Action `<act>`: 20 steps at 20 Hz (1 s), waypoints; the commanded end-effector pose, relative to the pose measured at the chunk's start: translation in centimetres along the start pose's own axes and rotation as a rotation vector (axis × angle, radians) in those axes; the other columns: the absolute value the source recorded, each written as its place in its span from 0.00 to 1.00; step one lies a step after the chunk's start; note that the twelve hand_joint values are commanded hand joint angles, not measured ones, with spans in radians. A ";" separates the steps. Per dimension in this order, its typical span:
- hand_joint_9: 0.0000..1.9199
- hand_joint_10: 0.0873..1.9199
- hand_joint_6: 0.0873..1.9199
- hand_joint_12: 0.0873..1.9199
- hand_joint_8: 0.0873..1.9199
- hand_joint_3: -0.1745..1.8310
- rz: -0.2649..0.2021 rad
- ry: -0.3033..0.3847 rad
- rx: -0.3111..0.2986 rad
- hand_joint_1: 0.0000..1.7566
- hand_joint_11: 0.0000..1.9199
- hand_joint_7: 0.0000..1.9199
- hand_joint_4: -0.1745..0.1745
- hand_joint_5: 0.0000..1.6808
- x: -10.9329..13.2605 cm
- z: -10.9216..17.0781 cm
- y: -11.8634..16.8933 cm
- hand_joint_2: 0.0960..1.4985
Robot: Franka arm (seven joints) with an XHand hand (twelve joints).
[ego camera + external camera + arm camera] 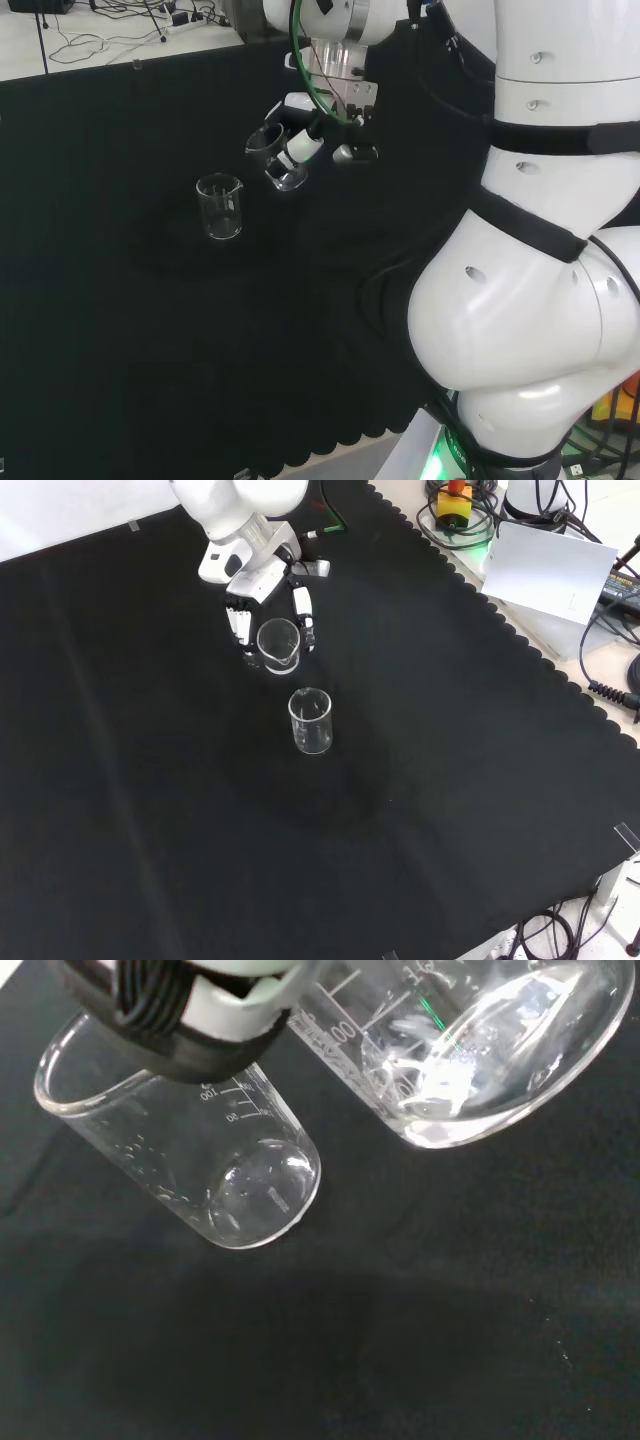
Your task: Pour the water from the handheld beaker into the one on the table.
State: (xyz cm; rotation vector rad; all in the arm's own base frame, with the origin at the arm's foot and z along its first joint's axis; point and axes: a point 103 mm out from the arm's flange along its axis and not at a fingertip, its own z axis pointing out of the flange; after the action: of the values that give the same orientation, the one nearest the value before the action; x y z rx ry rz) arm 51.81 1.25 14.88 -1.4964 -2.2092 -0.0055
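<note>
The worktop [470,780], draped in black cloth with a scalloped edge, carries a small clear glass beaker [310,721] standing upright near its middle. Above and just beside it in the front view, the black and white robot hand [262,595] has its fingers [303,615] curled round a second clear glass beaker [278,644], tilted, its mouth turned toward the standing one.

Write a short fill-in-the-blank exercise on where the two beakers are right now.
1. The hand has its fingers curled round a clear ____.
2. The second beaker stands upright on the black ____.
3. In the front view, the held beaker is ____ the standing one.
4. The two beakers are ____ touching.

Missing words: beaker; cloth; above; not
</note>
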 end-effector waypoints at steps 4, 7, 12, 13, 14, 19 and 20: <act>0.70 0.49 0.39 0.38 0.34 0.00 0.029 -0.119 0.082 0.73 0.57 0.67 0.21 0.64 1.7 -0.5 0.4 0.72; 0.70 0.49 0.39 0.39 0.35 0.00 0.036 -0.157 0.110 0.73 0.57 0.67 0.20 0.64 2.3 -0.8 0.5 0.72; 0.70 0.49 0.39 0.39 0.35 0.00 0.037 -0.204 0.141 0.73 0.58 0.67 0.20 0.64 3.4 -1.1 0.3 0.72; 0.70 0.49 0.39 0.39 0.35 0.00 0.039 -0.216 0.150 0.73 0.58 0.67 0.20 0.64 3.6 -1.1 0.3 0.72; 0.70 0.49 0.39 0.39 0.35 0.00 0.040 -0.226 0.158 0.73 0.58 0.67 0.20 0.64 3.8 -1.2 0.3 0.72; 0.70 0.49 0.39 0.39 0.35 0.00 0.052 -0.269 0.189 0.73 0.58 0.66 0.20 0.64 4.7 -1.3 0.1 0.72; 0.70 0.49 0.39 0.39 0.35 0.00 0.055 -0.276 0.192 0.73 0.58 0.66 0.20 0.64 4.9 -1.3 0.1 0.72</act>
State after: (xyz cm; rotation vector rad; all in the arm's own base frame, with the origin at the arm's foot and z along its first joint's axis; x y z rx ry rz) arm 51.18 4.61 17.38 -1.5211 -2.2879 0.3955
